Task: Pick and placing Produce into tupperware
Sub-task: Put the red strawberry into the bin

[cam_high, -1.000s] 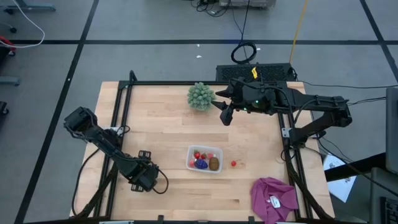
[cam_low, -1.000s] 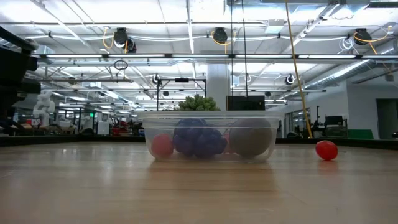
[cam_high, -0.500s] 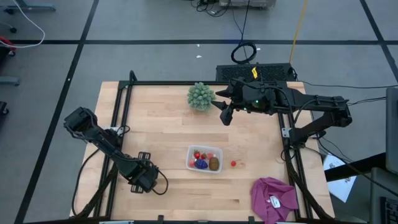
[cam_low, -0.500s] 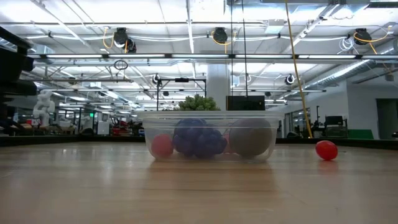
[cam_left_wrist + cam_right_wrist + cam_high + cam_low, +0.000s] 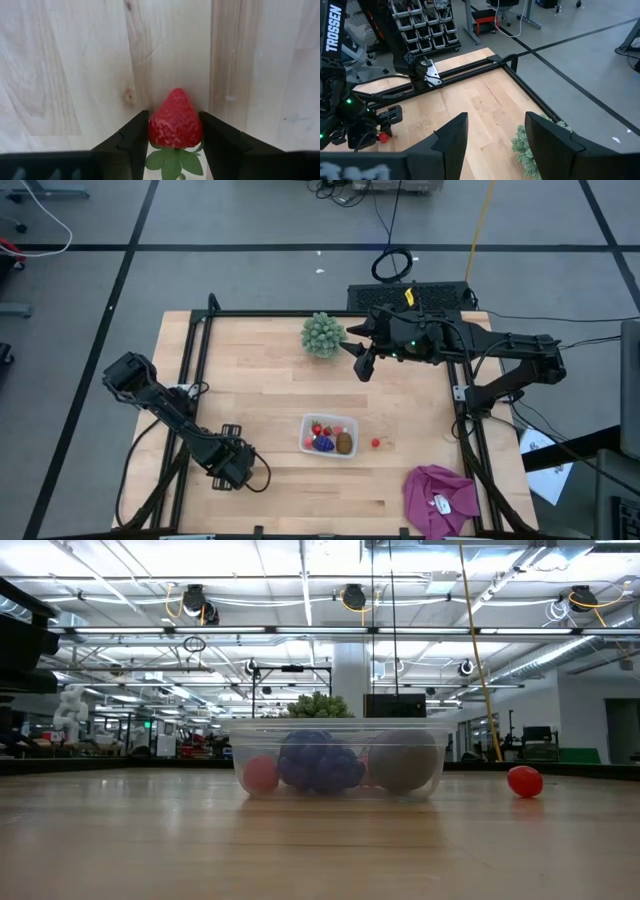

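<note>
Left gripper [image 5: 175,132] clamped on strawberry [image 5: 175,125] at table's 8 o'clock. Tupperware [image 5: 329,435] toward 3 o'clock from it. Right gripper [image 5: 364,366] open, idle at 12 o'clock. Risk: rounded berry squirting from fingertips during lift.

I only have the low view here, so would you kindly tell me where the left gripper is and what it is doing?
Observer: The left gripper is down at the table's near-left area, left of the tupperware, its fingers flanking a strawberry lying on the wood.
Operator: Thank you. And the right arm?
Observer: The right gripper waits open above the far side, beside the green spiky ball.
Operator: Is the red piece I see outside the container alone?
Observer: Yes, that loose red piece lies just right of the tupperware, with no gripper near it.
</note>
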You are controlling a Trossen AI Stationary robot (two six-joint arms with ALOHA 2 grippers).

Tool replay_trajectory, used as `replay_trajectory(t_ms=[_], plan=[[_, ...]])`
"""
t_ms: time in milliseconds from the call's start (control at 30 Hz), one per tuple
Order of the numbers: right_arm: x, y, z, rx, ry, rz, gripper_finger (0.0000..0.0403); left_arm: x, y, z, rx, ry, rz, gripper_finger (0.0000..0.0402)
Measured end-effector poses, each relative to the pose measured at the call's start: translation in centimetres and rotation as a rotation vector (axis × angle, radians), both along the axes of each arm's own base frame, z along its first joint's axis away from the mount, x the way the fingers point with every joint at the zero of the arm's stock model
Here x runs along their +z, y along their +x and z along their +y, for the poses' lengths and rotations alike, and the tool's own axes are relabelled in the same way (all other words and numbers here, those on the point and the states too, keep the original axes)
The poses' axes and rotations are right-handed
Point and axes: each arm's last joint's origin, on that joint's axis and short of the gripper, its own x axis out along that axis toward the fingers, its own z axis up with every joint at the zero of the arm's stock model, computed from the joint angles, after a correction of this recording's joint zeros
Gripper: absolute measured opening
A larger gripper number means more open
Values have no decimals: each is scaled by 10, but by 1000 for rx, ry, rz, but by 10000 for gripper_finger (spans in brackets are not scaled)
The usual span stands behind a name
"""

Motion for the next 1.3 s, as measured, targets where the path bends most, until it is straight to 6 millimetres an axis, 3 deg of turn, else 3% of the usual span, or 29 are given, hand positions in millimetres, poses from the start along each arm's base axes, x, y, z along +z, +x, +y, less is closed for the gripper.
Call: replay_trajectory(t_ms=[400,567,700,1033,1300], plan=[[0,0,0,0,0,0,189,4,5,-2,3,25,-40,160],[0,0,0,0,-1,0,189,19,14,-3,12,2,-60,161],[0,0,0,4,-11,4,189,42,24,2,30,-15,-97,161],[8,3,-7,35,-159,-30,189,103,67,23,25,-56,-299,161],[13,3,-27,-22,-213,-47,189,111,119,41,-47,-54,-402,161]])
